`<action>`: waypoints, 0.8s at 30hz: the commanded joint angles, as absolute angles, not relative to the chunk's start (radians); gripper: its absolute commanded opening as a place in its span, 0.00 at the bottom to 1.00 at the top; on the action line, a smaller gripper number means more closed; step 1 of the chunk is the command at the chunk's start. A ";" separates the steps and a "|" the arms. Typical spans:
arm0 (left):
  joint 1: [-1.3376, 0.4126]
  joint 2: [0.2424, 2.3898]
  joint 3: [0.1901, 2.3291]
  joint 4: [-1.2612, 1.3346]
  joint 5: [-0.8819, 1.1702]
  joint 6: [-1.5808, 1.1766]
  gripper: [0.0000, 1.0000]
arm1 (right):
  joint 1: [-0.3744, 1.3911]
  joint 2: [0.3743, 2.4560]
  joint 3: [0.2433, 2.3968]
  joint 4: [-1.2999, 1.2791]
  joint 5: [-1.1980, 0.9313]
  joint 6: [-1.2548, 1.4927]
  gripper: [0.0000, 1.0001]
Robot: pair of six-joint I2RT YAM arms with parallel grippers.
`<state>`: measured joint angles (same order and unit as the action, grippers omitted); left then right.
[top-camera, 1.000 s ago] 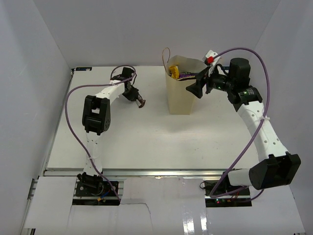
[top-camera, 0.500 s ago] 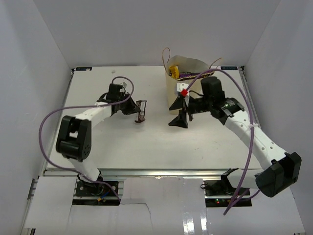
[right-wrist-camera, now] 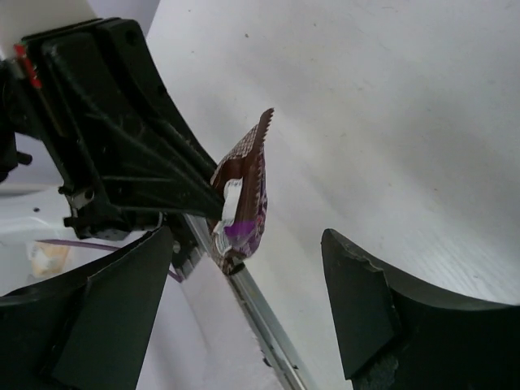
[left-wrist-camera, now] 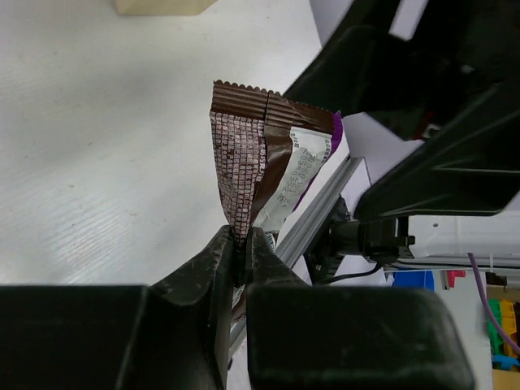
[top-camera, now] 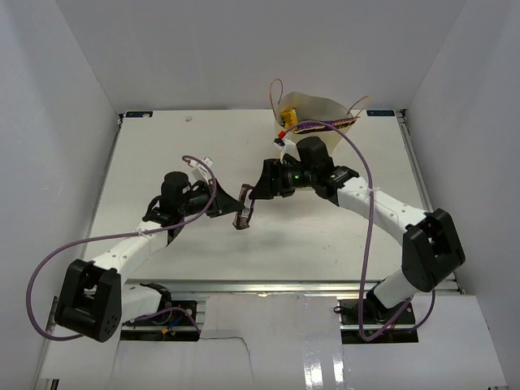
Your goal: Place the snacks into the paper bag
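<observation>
My left gripper (top-camera: 230, 204) is shut on the middle of a dark brown bar (top-camera: 242, 213) and holds it upright above the table's middle. In the left wrist view the bar (left-wrist-camera: 262, 158) stands up from the closed jaws of my left gripper (left-wrist-camera: 241, 241). My right gripper (top-camera: 257, 192) is open and empty, right beside the bar; in the right wrist view the bar (right-wrist-camera: 245, 191) hangs just ahead of the wide-open right gripper (right-wrist-camera: 248, 284). The tan paper bag (top-camera: 315, 108) stands at the back, partly hidden by the right arm, with a yellow packet (top-camera: 288, 119) and a purple packet (top-camera: 327, 126) showing inside.
White table (top-camera: 162, 154) with white walls on three sides. A metal rail (top-camera: 268, 284) runs along the near edge. Purple cables loop off both arms. The bag's base (left-wrist-camera: 158, 6) shows at the top of the left wrist view.
The left arm has carried the bar from the back left toward the table's middle. The right arm has swung away from the bag's mouth, leftward and nearer, up to the bar.
</observation>
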<state>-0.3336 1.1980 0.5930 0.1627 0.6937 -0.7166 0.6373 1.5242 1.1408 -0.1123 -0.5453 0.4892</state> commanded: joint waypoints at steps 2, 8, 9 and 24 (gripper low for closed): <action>-0.342 1.106 0.583 0.244 0.733 -0.753 0.08 | 0.696 1.543 1.203 -0.012 -0.525 0.670 0.77; -0.348 1.051 0.565 0.245 0.738 -0.779 0.09 | 0.729 1.562 1.192 0.046 -0.526 0.699 0.45; -0.348 1.046 0.561 0.245 0.742 -0.781 0.09 | 0.729 1.562 1.193 0.057 -0.534 0.698 0.38; -0.344 0.830 0.630 0.057 0.571 -0.644 0.84 | 0.620 1.384 1.360 0.003 -0.791 0.094 0.08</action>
